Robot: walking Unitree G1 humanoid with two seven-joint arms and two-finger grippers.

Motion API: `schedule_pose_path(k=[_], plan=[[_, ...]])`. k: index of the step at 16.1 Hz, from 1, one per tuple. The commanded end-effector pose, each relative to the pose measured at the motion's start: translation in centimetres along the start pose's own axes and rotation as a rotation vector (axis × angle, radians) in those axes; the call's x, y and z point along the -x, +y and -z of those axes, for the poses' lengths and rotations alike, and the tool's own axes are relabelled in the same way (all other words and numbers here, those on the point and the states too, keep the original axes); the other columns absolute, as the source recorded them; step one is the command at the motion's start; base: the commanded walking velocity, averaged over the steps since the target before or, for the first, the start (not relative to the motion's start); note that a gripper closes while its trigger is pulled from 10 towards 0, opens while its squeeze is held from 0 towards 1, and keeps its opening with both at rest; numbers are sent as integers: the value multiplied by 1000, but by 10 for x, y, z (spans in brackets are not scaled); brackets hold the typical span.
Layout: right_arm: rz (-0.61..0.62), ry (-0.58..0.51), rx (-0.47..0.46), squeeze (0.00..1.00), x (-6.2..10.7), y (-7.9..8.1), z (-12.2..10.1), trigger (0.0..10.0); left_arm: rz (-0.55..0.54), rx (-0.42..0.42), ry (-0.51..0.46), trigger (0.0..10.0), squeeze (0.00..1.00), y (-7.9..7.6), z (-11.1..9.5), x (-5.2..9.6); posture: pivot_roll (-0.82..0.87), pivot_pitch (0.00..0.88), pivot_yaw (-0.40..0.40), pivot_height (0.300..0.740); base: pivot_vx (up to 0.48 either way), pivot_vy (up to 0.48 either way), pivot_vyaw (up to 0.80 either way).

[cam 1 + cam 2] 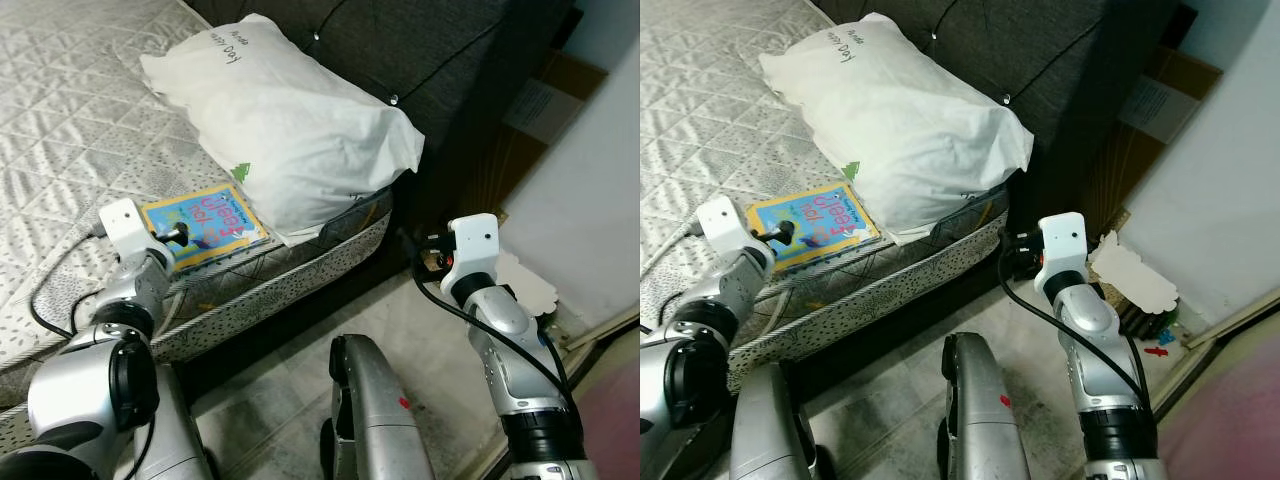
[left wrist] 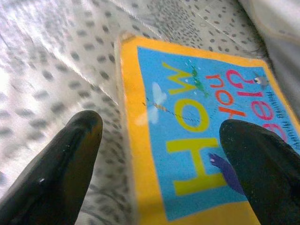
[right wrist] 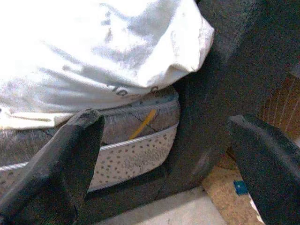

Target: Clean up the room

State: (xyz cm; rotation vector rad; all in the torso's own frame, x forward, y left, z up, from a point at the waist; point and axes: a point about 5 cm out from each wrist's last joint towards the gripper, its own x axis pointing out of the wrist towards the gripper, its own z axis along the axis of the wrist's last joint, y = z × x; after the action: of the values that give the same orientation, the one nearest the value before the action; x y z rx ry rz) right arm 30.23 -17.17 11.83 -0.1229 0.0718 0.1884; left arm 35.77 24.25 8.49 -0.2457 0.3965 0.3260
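Observation:
A children's book (image 1: 208,224) with a blue cover and yellow border lies flat on the mattress (image 1: 60,110) near the bed's edge, beside a big white pillow (image 1: 290,130). My left gripper (image 1: 178,236) is right at the book and open. In the left wrist view the left gripper (image 2: 161,129) straddles the book (image 2: 197,126): one finger (image 2: 262,164) is over the cover, the other is over the sheet. My right gripper (image 1: 428,252) hangs open off the bed's corner, apart from everything; in its wrist view the right gripper (image 3: 164,124) faces the mattress side under the pillow (image 3: 93,51).
A dark padded headboard (image 1: 430,60) rises behind the pillow. A cardboard box (image 1: 545,100) and a white torn sheet (image 1: 525,282) sit by the wall on the right. A black cable (image 1: 50,290) loops over the sheet. Tiled floor (image 1: 270,400) lies before the bed.

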Motion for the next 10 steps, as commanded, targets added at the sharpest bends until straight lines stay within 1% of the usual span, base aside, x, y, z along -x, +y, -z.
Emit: schedule_pose_path(k=[1, 2, 3, 5, 7, 8, 9, 10], plan=[[10, -8, 6, 0, -2, -1, -1, 10000, -8, -70, -27, 10000, 1000, -4, -11, -1, -245, 0, -97, 501, 0, 0, 0], [9, -11, 2, 0, -3, 0, -1, 10000, -8, -92, -40, 10000, 1000, -3, -14, -1, -238, 0, -94, 501, 0, 0, 0], [9, -12, 0, 0, -4, 1, -1, 10000, -6, -97, -44, 10000, 1000, -3, -15, -1, -235, 0, -93, 501, 0, 0, 0], [12, -27, -20, 0, -9, 6, -2, 10000, -8, -107, -91, 10000, 1000, -3, -20, 0, -206, 0, -74, 501, 0, 0, 0], [13, -48, -55, 0, -17, 14, -5, 10000, 28, -123, -161, 10000, 1000, -12, -15, 3, -179, 0, -61, 501, 0, 0, 0], [7, -54, -77, 0, -22, 20, -5, 10000, 23, -161, -229, 10000, 1000, -15, -10, 8, -153, 0, -52, 501, 0, 0, 0], [-1, -54, -91, 0, -25, 25, -4, 10000, 34, -200, -272, 10000, 1000, -16, -6, 13, -135, 0, -46, 501, 0, 0, 0], [-8, -53, -105, 0, -28, 30, -4, 10000, 33, -207, -312, 10000, 1000, -16, 1, 22, -109, 0, -42, 501, 0, 0, 0]])
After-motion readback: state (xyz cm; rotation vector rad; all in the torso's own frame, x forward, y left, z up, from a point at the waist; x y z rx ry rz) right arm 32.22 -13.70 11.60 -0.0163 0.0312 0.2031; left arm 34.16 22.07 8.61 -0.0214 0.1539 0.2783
